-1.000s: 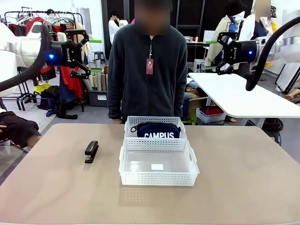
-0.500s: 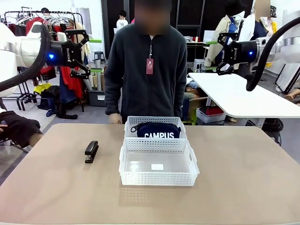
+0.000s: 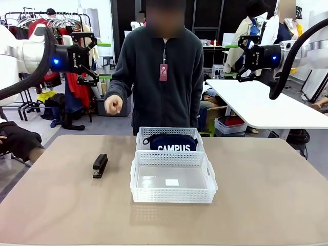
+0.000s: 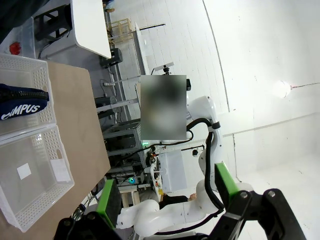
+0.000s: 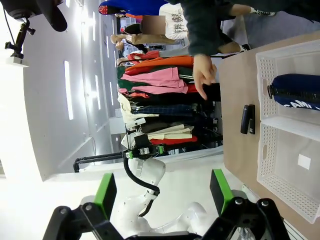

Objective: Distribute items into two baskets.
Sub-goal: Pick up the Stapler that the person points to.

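Observation:
Two white lattice baskets stand end to end at the table's middle. The far basket [image 3: 140, 136] holds the navy CAMPUS pouch [image 3: 169, 142]. The near basket [image 3: 172, 196] holds nothing; a small white label sits on its bottom. The black stapler [image 3: 100, 165] lies on the table left of the baskets. My left gripper [image 3: 101, 60] is raised high at the left, open. My right gripper [image 3: 231, 61] is raised high at the right, open. The wrist views show the pouch [image 4: 22, 102] [image 5: 295, 90], the stapler [image 5: 247, 119] and open green pads [image 4: 108, 202] [image 5: 105, 193].
A person in a dark fleece stands at the far side, one hand [image 3: 113, 104] raised, index finger pointing, over the table's far left edge. The tan table [image 3: 266, 195] is bare to the right. A white table and clothes racks stand behind.
The person's hand has risen from beside the hip to waist height at the left. Both arms and all the items have stayed still.

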Action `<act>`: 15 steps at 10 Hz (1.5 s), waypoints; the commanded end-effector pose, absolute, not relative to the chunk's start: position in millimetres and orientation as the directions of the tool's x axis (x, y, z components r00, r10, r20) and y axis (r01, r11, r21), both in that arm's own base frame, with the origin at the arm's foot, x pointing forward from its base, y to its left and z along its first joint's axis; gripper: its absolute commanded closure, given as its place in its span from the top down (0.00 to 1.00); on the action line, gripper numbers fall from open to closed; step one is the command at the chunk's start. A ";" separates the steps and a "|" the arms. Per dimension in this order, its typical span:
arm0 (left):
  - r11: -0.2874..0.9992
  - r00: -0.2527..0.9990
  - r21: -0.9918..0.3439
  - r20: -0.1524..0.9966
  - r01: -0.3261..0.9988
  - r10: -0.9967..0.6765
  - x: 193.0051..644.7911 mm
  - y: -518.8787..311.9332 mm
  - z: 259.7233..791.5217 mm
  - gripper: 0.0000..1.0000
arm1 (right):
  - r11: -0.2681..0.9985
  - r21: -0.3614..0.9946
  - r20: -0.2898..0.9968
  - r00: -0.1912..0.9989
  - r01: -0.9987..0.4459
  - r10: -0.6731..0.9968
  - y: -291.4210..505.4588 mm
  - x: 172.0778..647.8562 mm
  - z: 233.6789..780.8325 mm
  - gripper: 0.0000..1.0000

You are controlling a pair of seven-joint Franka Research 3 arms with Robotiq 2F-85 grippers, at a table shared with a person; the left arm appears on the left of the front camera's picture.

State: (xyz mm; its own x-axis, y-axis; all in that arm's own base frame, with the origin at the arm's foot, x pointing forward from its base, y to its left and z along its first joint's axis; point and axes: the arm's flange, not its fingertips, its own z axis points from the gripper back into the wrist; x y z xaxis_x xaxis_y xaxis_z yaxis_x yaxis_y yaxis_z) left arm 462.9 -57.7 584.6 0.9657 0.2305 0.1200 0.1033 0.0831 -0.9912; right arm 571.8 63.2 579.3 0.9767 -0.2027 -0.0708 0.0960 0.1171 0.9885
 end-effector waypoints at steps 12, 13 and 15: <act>0.077 0.967 -0.992 0.117 0.102 0.228 462.3 -57.8 586.7 1.00 | 0.116 0.988 -0.077 0.975 0.103 -0.210 64.8 570.6 583.1 1.00; 0.077 0.967 -0.992 0.117 0.102 0.228 462.3 -57.8 586.7 1.00 | 0.116 0.988 -0.077 0.975 0.103 -0.210 64.8 570.6 583.1 1.00; 0.129 0.960 -0.988 0.115 0.084 0.254 461.1 -54.2 590.8 1.00 | 0.116 0.988 -0.077 0.975 0.103 -0.210 64.8 570.6 583.1 1.00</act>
State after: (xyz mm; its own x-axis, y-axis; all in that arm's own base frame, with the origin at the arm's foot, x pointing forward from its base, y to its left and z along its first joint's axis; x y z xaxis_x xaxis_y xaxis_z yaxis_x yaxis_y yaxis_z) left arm 463.0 -56.2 584.6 0.9640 0.2368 0.1210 0.1011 0.0941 -0.9904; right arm 571.8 63.2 579.3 0.9767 -0.2027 -0.0709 0.0960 0.1171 0.9885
